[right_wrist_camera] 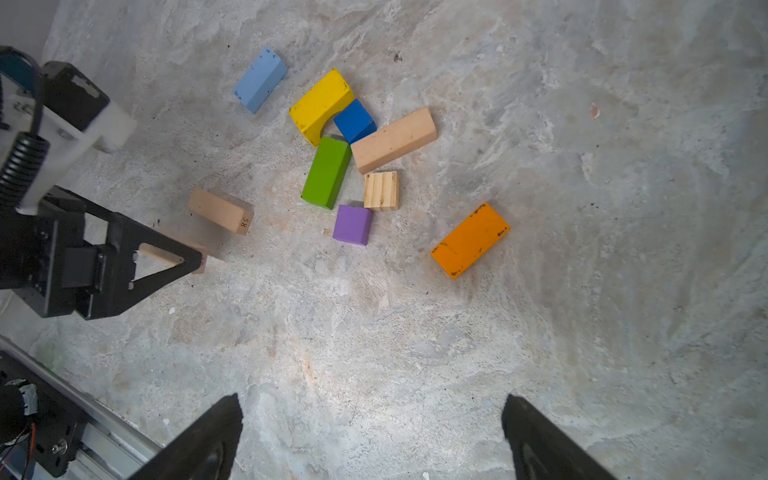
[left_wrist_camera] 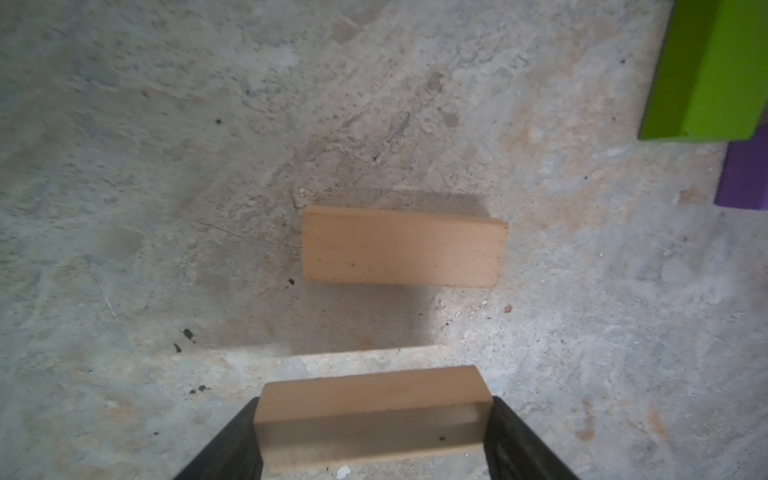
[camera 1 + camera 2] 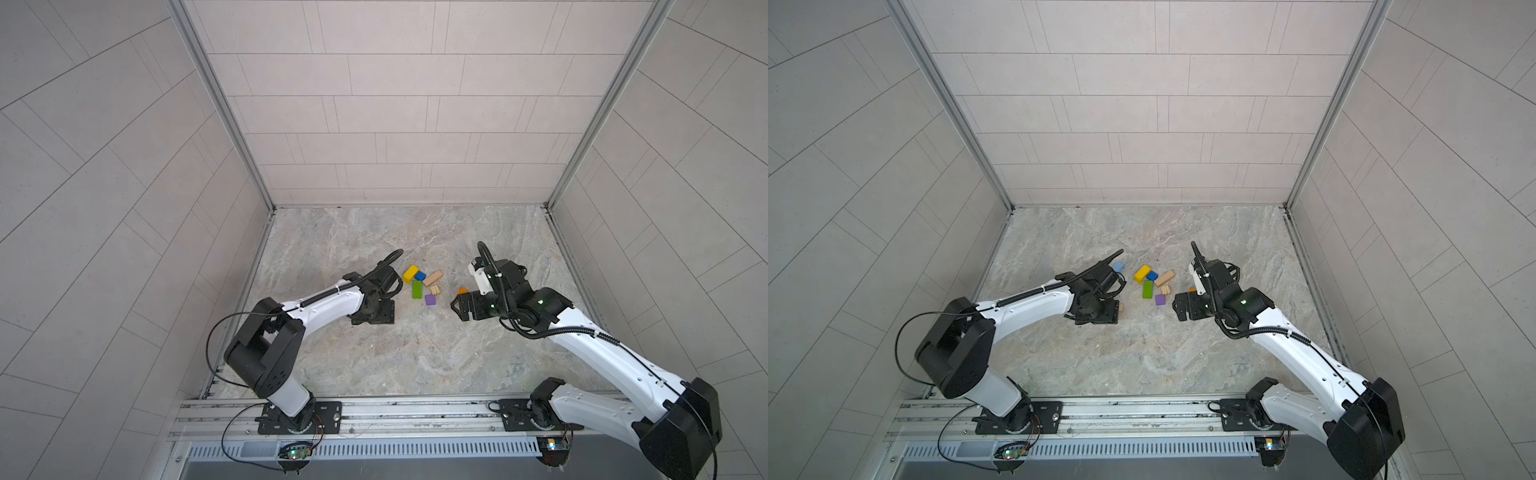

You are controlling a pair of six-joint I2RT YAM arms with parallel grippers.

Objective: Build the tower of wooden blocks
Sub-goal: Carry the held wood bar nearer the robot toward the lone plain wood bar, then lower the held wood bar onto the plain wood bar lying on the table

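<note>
Your right gripper (image 1: 372,409) hangs wide open, empty; your left gripper (image 2: 371,419) clamps one tan bar (image 2: 365,390). On the table (image 3: 1142,357), mid-frame in a top view, nine blocks lie loose: three plain tan blocks (image 1: 220,211), then one each of purple cube (image 1: 352,224), green bar (image 1: 326,172), orange bar (image 1: 470,240), dark-blue cube (image 1: 354,120), yellow arch (image 1: 318,104), light-blue bar (image 1: 259,79).

Your grey marbled tabletop (image 1: 415,332) carries a light-blue bar (image 1: 260,79), yellow arch (image 1: 320,104), dark-blue cube (image 1: 354,120), long tan bar (image 1: 393,139), green bar (image 1: 326,172), grained cube (image 1: 381,190), purple cube (image 1: 352,225), orange bar (image 1: 470,240) and short tan bar (image 1: 220,210), all wood.
</note>
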